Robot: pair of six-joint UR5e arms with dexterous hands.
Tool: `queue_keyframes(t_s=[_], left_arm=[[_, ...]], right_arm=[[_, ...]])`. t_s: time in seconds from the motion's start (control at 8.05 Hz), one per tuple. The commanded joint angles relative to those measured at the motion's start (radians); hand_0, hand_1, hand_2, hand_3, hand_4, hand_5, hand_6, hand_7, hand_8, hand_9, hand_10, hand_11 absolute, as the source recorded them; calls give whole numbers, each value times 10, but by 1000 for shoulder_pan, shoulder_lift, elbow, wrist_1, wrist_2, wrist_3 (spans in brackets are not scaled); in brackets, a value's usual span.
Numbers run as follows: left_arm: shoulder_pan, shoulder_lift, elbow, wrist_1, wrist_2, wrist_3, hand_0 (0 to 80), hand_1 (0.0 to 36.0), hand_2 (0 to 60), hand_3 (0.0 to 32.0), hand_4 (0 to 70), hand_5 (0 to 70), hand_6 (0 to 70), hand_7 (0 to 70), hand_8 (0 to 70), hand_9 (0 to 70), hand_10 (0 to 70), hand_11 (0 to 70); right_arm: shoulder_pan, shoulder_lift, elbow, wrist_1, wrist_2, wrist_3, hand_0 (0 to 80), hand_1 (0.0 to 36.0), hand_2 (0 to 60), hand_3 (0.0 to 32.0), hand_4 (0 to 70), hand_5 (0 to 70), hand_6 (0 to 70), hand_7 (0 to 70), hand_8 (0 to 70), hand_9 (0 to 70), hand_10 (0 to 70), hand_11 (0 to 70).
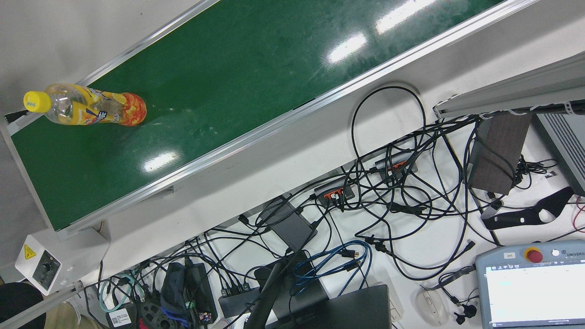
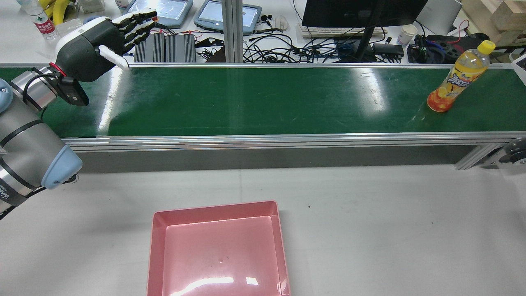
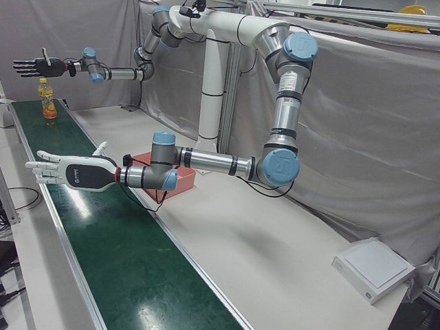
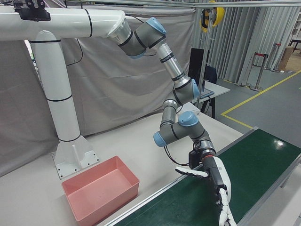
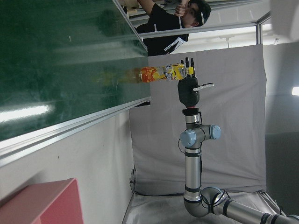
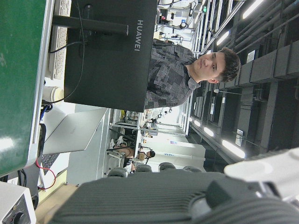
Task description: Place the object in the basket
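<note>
An orange-and-yellow drink bottle (image 2: 458, 78) with a yellow cap stands upright at the right end of the green belt (image 2: 263, 100); it also shows from above as the bottle (image 1: 87, 107) and far off as the bottle (image 3: 47, 98). My left hand (image 2: 102, 41) hovers open over the belt's left end, far from the bottle; this left hand (image 3: 72, 170) and left hand (image 4: 217, 186) shows flat, fingers stretched. My right hand (image 3: 38, 67) floats open beyond the bottle, apart from it, and the right hand (image 5: 188, 88) is out of the rear view. The pink basket (image 2: 213, 207) sits empty on the white table.
Beyond the belt lie tangled cables (image 1: 393, 192), a monitor (image 2: 361, 12) and teach pendants (image 2: 164, 10). A person (image 5: 173, 23) stands behind the belt's far end. The white pedestal (image 4: 59, 108) rises behind the basket (image 4: 108, 197). A flat white box (image 3: 375, 268) lies on the table.
</note>
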Motion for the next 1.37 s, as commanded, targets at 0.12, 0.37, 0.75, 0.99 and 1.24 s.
queue_keyframes(t_s=[0.12, 0.37, 0.75, 0.99, 1.24], left_arm=[[0, -1, 0, -3, 0, -3, 587, 25, 0, 16, 118, 159, 5, 11, 61, 80, 20, 42], [0, -1, -1, -4, 0, -5, 583, 22, 0, 14, 117, 166, 5, 11, 63, 83, 22, 45], [0, -1, -1, -3, 0, -5, 580, 20, 0, 12, 119, 165, 5, 9, 60, 79, 18, 39], [0, -1, -1, -3, 0, -5, 587, 23, 0, 10, 120, 168, 7, 12, 63, 83, 20, 41], [-2, 1, -3, -4, 2, -5, 582, 20, 0, 12, 119, 171, 5, 9, 63, 83, 19, 40]], right_arm=[[0, 0, -1, 0, 0, 0, 0, 0, 0, 0, 0, 0, 0, 0, 0, 0, 0, 0], [0, 0, -1, 0, 0, 0, 0, 0, 0, 0, 0, 0, 0, 0, 0, 0, 0, 0], [0, 0, -1, 0, 0, 0, 0, 0, 0, 0, 0, 0, 0, 0, 0, 0, 0, 0], [0, 0, -1, 0, 0, 0, 0, 0, 0, 0, 0, 0, 0, 0, 0, 0, 0, 0], [0, 0, -1, 0, 0, 0, 0, 0, 0, 0, 0, 0, 0, 0, 0, 0, 0, 0]])
